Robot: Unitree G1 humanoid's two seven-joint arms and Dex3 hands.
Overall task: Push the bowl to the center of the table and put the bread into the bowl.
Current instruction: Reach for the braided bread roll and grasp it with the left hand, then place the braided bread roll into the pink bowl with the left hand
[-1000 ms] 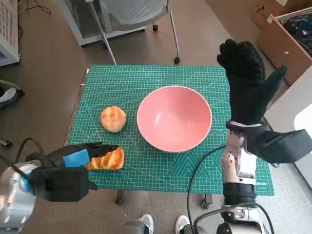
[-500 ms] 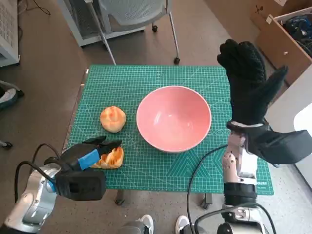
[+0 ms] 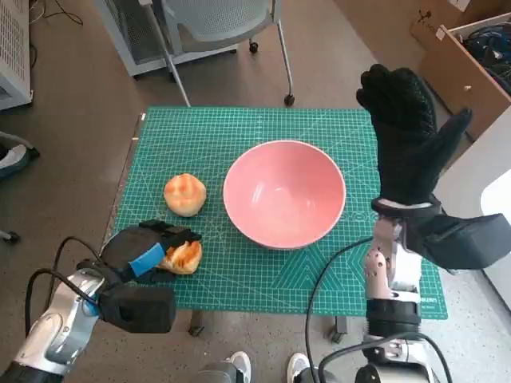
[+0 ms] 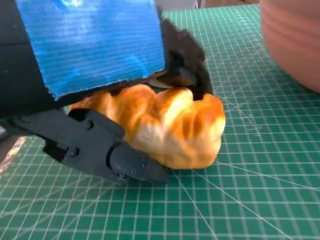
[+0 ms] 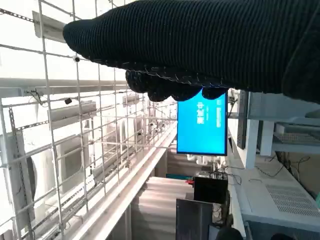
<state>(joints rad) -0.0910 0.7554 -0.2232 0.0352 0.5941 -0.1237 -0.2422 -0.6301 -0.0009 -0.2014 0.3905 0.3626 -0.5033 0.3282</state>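
Note:
A pink bowl (image 3: pixel 284 193) stands near the middle of the green cutting mat (image 3: pixel 239 128). A golden croissant-like bread (image 3: pixel 185 256) lies at the mat's front left, and my left hand (image 3: pixel 148 249) closes around it from the left, fingers over its top; the left wrist view shows the bread (image 4: pixel 172 125) still resting on the mat between thumb and fingers (image 4: pixel 185 60). A round bun (image 3: pixel 185 194) sits left of the bowl. My right hand (image 3: pixel 407 136) is raised high over the mat's right edge, fingers spread, holding nothing.
An office chair (image 3: pixel 215 24) stands behind the table. Cardboard boxes (image 3: pixel 463 56) are at the right rear. The bowl's wall (image 4: pixel 292 40) is close beyond the bread in the left wrist view. The right wrist view shows my right hand's black fingers, with wire shelving and a blue screen (image 5: pixel 202 125) behind.
My left hand has moved forward onto the croissant and closed its fingers over it. The bowl, bun and right hand have not moved.

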